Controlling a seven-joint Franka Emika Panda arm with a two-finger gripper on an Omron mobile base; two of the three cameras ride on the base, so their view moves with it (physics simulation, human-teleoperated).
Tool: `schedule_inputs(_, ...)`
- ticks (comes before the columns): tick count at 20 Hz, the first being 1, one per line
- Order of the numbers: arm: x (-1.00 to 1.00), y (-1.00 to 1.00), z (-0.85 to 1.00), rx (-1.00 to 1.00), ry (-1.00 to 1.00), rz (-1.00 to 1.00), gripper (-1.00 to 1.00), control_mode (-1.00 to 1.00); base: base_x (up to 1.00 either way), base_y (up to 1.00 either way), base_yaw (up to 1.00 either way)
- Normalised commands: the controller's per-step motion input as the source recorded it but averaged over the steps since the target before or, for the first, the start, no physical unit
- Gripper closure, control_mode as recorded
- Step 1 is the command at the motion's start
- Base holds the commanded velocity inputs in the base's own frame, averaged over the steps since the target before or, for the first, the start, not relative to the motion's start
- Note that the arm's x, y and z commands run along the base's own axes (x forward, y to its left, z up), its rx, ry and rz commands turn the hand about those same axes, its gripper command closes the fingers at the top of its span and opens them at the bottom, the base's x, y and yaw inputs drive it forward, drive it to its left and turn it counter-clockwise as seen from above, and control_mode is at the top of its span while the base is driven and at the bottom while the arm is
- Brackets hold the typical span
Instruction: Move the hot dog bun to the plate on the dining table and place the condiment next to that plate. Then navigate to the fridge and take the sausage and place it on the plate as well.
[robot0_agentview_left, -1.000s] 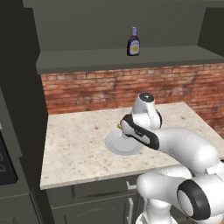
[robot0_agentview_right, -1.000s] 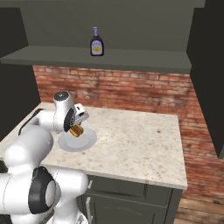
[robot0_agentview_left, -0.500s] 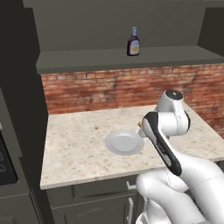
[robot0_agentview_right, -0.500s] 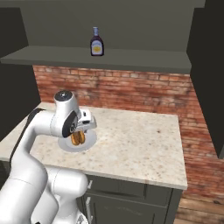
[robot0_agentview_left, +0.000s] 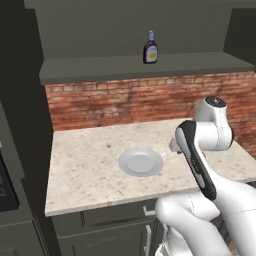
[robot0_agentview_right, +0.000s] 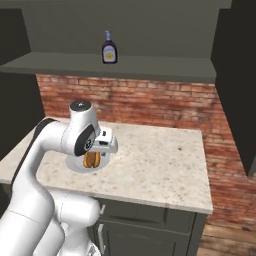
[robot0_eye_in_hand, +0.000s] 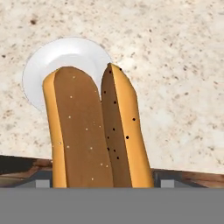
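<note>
From the hand view I have the bun (robot0_eye_in_hand: 94, 131) directly ahead of the camera, running up from the bottom edge. It is split lengthwise, the cut faces brown, the crust orange, with dark specks on its right half. The finger tips show at the bottom on either side of it, so I read the fingers as spread wide and pinching the bun. Beyond its far end lies the white plate (robot0_eye_in_hand: 52, 61), partly covered by the bun, on the speckled stone counter (robot0_eye_in_hand: 175, 65).

The right base view adds the side relation: the gripper (robot0_agentview_right: 96, 154) hangs below the wrist with the bun (robot0_agentview_right: 91, 160) under it, in front of the plate (robot0_agentview_right: 75, 164). I cannot tell from here whether the bun touches the plate.

The left base view gives what the other two do not: the plate (robot0_agentview_left: 140, 162) shows whole and bare, near the counter's middle, with the arm's forearm and wrist just to its right. The bun is behind the arm there.

Both base views show the condiment (robot0_agentview_left: 150, 48) (robot0_agentview_right: 109, 47), a dark bottle standing upright on the shelf (robot0_agentview_right: 60, 62) above the brick wall (robot0_agentview_left: 115, 102), well apart from the plate.
</note>
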Motion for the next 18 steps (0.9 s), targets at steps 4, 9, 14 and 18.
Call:
schedule_inputs(4, 0.0, 0.0, 0.0, 0.0, 0.0, 0.0, 1.0, 1.0, -1.0, -0.23, -0.24)
schedule_inputs(9, 0.0, 0.0, 0.0, 0.0, 0.0, 0.0, 1.0, 1.0, -0.98, -0.05, -0.13)
schedule_inputs(14, 0.0, 0.0, 0.0, 0.0, 0.0, 0.0, 1.0, 1.0, -0.65, 0.0, 0.56)
schedule_inputs(18, 0.0, 0.0, 0.0, 0.0, 0.0, 0.0, 1.0, 1.0, -0.46, 0.0, 0.77)
